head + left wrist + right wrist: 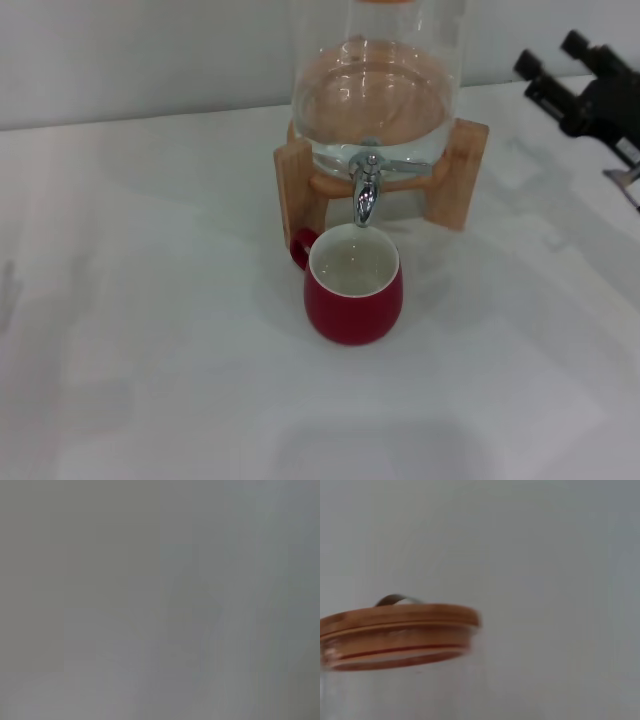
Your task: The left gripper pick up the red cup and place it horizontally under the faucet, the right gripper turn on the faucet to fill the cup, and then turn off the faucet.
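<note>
The red cup (356, 303) stands upright on the white table, its white inside directly below the spout of the chrome faucet (366, 196), with its handle pointing back left. No stream of water shows at the spout. My right gripper (551, 58) hangs at the far right, off to the side of the jar and apart from the faucet's lever. Its black fingers are spread and hold nothing. My left gripper is out of view; the left wrist view shows only a blank grey surface.
The glass water jar (376, 90) rests on a wooden stand (462, 172) at the back of the white table (150, 330). The right wrist view shows the jar's wooden lid (397, 630) with a metal handle.
</note>
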Robot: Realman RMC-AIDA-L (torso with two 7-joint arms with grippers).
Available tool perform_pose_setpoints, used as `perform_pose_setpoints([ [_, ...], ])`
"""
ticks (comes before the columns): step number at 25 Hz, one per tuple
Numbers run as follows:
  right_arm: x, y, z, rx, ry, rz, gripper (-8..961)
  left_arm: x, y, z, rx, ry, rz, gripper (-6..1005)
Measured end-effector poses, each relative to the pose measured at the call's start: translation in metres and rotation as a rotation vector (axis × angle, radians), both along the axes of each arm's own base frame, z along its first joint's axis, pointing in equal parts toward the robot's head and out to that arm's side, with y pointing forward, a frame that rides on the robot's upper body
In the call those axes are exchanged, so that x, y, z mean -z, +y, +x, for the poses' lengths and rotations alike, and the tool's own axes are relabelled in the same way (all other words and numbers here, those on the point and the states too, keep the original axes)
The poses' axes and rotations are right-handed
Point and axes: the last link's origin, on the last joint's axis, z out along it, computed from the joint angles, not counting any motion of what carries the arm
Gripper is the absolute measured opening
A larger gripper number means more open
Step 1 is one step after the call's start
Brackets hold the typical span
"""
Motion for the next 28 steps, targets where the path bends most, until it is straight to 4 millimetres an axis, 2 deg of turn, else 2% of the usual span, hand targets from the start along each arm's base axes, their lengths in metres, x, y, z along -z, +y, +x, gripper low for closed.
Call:
perform_pose_setpoints([
  [2,-0.012,0.002,0.009,0.053,0.008,0.071,774,-0.004,-0.001,-0.004,-0.019,-0.010,0.024,866],
  [9,-0.030,0.000,0.023,0.118,0.034,0.169,775,-0.016,-0.001,-0.011,-0.062,-0.044,0.096,867],
  [20,-0.046,-0.001,0.036,0.179,0.054,0.238,777,-0.030,-0.003,-0.020,-0.110,-0.084,0.182,871],
  [28,-0.052,-0.004,0.044,0.217,0.065,0.268,779,-0.044,-0.022,-0.030,-0.129,-0.088,0.281,870],
])
